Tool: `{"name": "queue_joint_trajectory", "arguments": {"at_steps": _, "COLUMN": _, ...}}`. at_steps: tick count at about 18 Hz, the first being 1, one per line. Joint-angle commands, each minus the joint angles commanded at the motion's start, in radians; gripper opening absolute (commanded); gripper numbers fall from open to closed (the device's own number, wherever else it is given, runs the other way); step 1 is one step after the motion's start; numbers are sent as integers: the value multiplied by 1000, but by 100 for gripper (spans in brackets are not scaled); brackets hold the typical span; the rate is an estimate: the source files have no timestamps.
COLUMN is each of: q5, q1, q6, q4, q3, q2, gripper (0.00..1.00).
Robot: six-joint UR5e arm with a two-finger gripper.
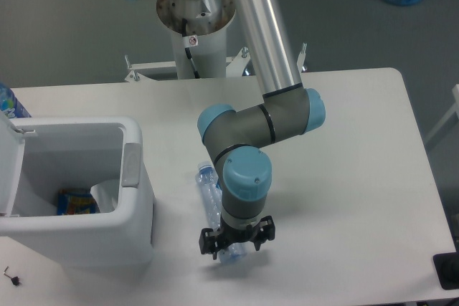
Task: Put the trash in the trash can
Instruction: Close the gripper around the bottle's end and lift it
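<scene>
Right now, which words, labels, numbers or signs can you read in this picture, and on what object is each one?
No text can be read here.
Sticker on the robot base: a small red-and-white sign, too small to read.
Bottle label: blurred, unreadable.
Snack packet inside the bin: colourful print, too blurred to read.
Blue item at the left edge: white marks, unreadable.

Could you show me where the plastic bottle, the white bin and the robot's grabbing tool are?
Bottle (207,185), fixed camera view: on its clear upper body, just below the blue cap.
Trash can (133,209), fixed camera view: on its white outer wall.
Tool (237,242), fixed camera view: midway between the two black fingertips, over the bottle's lower end.
</scene>
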Motion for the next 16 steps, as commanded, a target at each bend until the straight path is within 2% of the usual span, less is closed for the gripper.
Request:
{"name": "queue_joint_trajectory", "arguments": {"at_steps": 11, "q5": 35, "q1": -14, "q6": 0, "q4": 0, "q3": 11, "q2": -25, "gripper": 100}}
{"name": "queue_joint_trajectory", "arguments": {"at_steps": 16, "q5": 35, "q1": -14, "q6": -2, "q4": 0, "q3": 11, "q2": -25, "gripper": 93}}
